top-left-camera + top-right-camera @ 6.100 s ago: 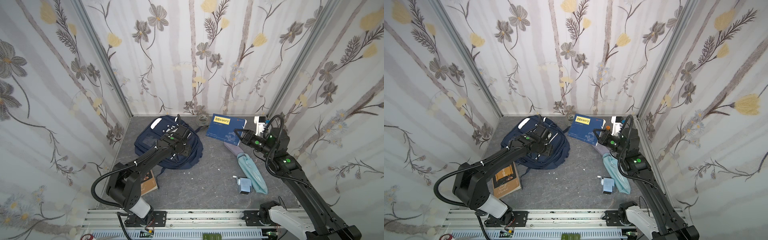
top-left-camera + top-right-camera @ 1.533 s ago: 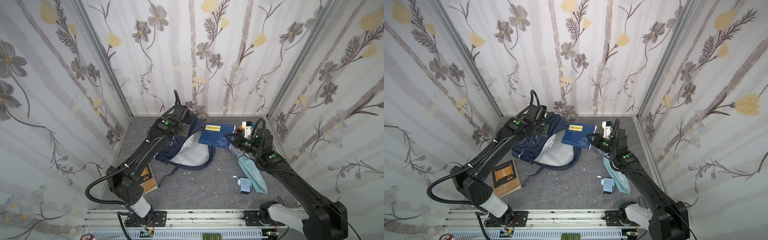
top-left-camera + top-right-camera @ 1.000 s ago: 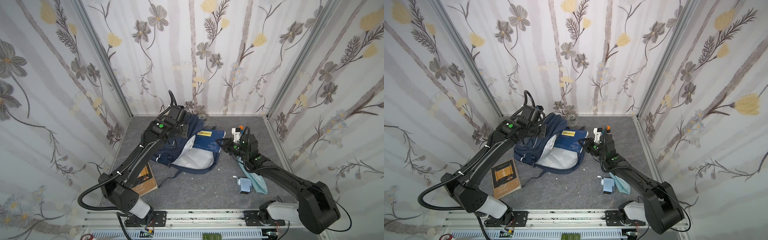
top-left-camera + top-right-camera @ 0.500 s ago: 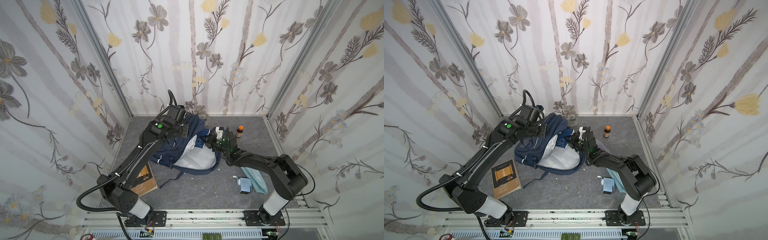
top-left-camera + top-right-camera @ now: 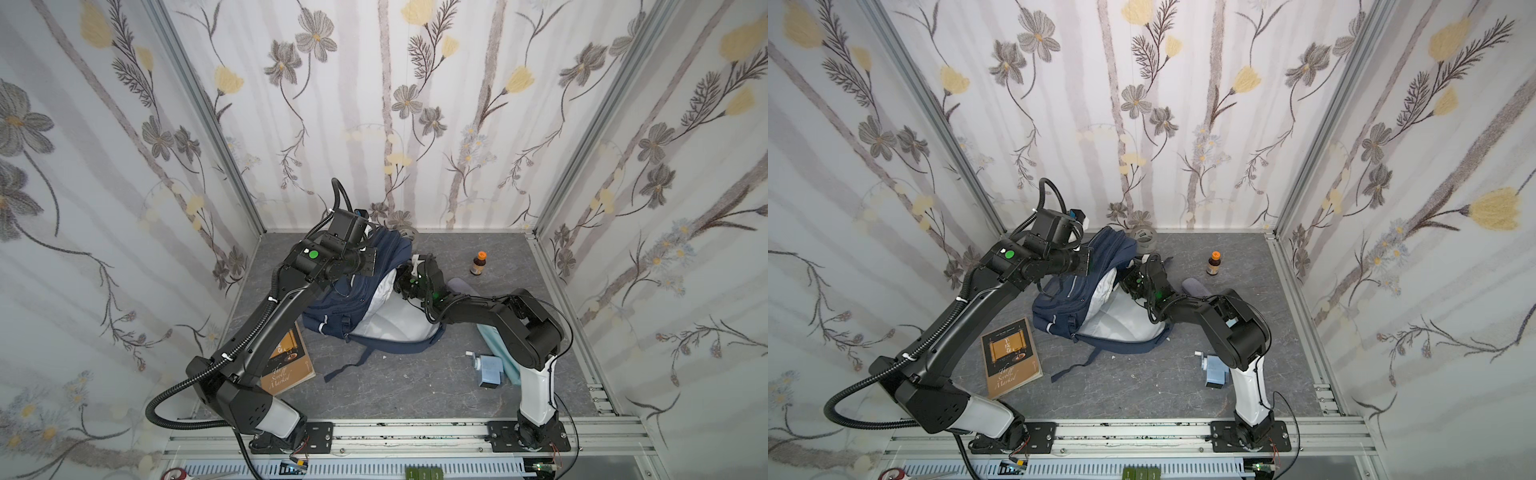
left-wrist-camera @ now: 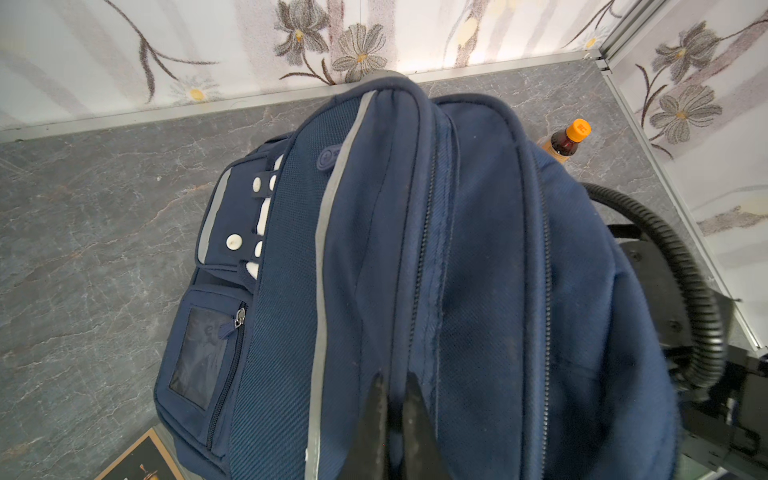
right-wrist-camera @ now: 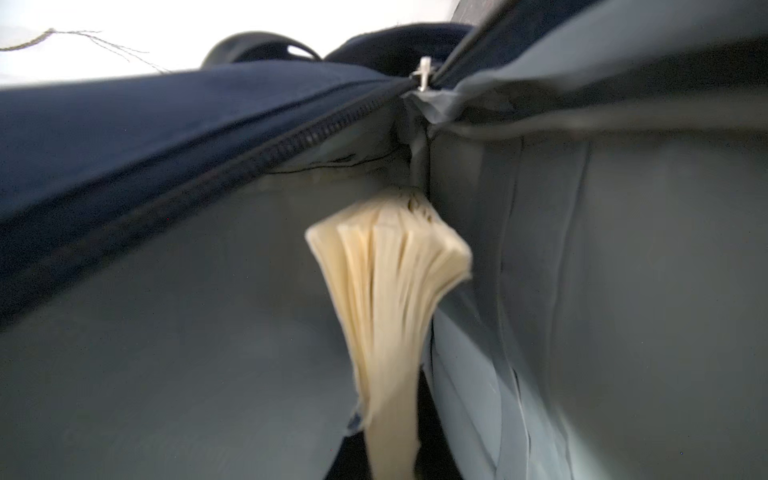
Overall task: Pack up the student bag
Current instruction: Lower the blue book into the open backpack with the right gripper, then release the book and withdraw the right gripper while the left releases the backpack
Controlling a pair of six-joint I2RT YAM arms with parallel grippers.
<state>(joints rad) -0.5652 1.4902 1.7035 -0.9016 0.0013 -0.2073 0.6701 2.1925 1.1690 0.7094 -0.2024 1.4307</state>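
Note:
The student bag (image 5: 353, 299) (image 5: 1067, 299), navy with pale lining, lies at the back middle of the floor with its main compartment gaping. My left gripper (image 5: 371, 262) (image 5: 1086, 259) (image 6: 392, 376) is shut on a fold of the bag's top fabric (image 6: 457, 249) and holds it up. My right gripper (image 5: 401, 282) (image 5: 1127, 284) (image 7: 392, 453) reaches into the opening, shut on a book. Only the book's cream page edges (image 7: 386, 282) show, against the grey lining (image 7: 166, 332). In both top views the book is hidden inside the bag.
A brown book (image 5: 286, 361) (image 5: 1011, 359) lies left of the bag. A small brown bottle with an orange cap (image 5: 478, 264) (image 5: 1213, 264) (image 6: 567, 139) stands at the back right. A teal umbrella (image 5: 494, 345) and a small blue box (image 5: 490, 370) (image 5: 1214, 370) lie under the right arm.
My right gripper has carried the blue book leftwards from beside the bag into its open mouth, where the book is now hidden. My left gripper has kept the flap raised, almost still.

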